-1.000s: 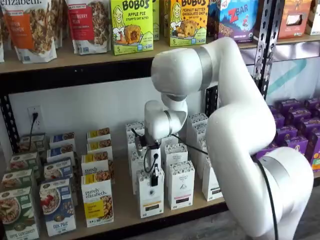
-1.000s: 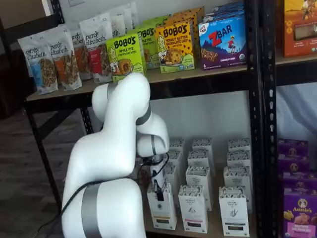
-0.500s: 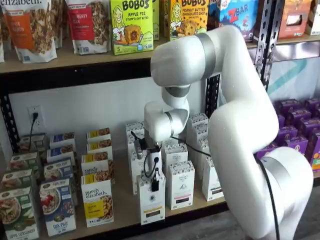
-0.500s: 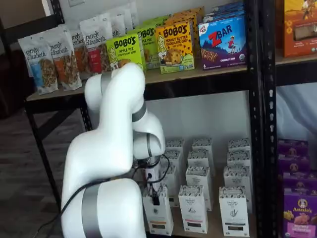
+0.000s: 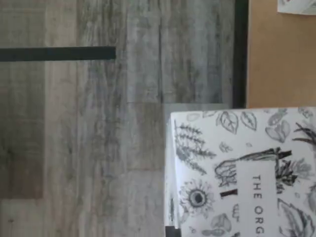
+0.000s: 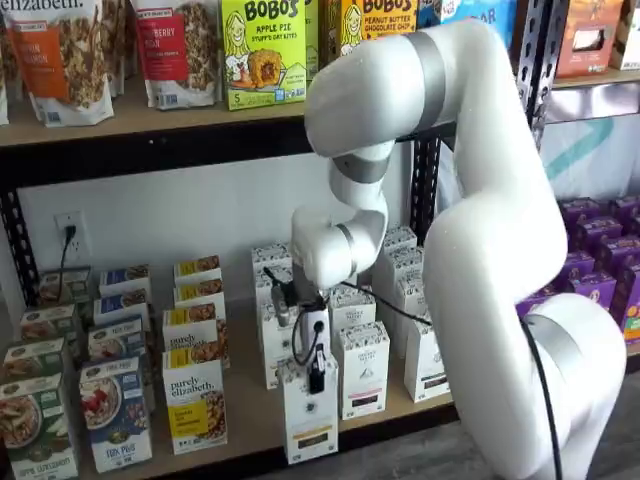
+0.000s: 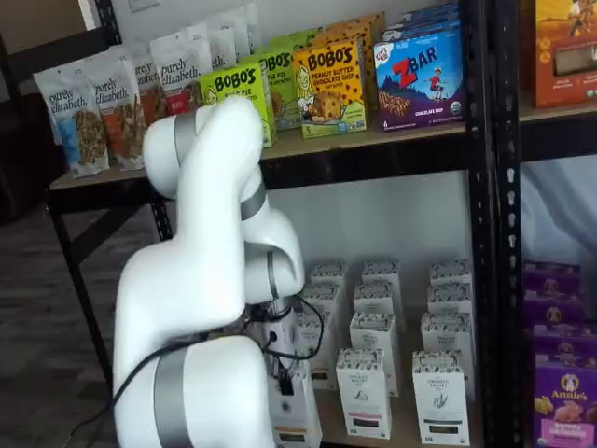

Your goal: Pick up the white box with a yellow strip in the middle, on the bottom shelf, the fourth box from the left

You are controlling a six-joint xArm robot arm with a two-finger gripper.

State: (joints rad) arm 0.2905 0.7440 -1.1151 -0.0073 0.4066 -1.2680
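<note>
The white box with a yellow strip (image 6: 310, 418) stands upright, long axis vertical, front facing out, at the front edge of the bottom shelf (image 6: 250, 415), partly past the rail. The gripper (image 6: 316, 378) sits directly above it, black fingers closed on its top. Arm bends from upper elbow down, wrist pointing straight down over the box.

Your white arm (image 6: 480, 200) folds downward at the elbow; the gripper (image 6: 316, 378) points down, black fingers clamped on the box.
</note>
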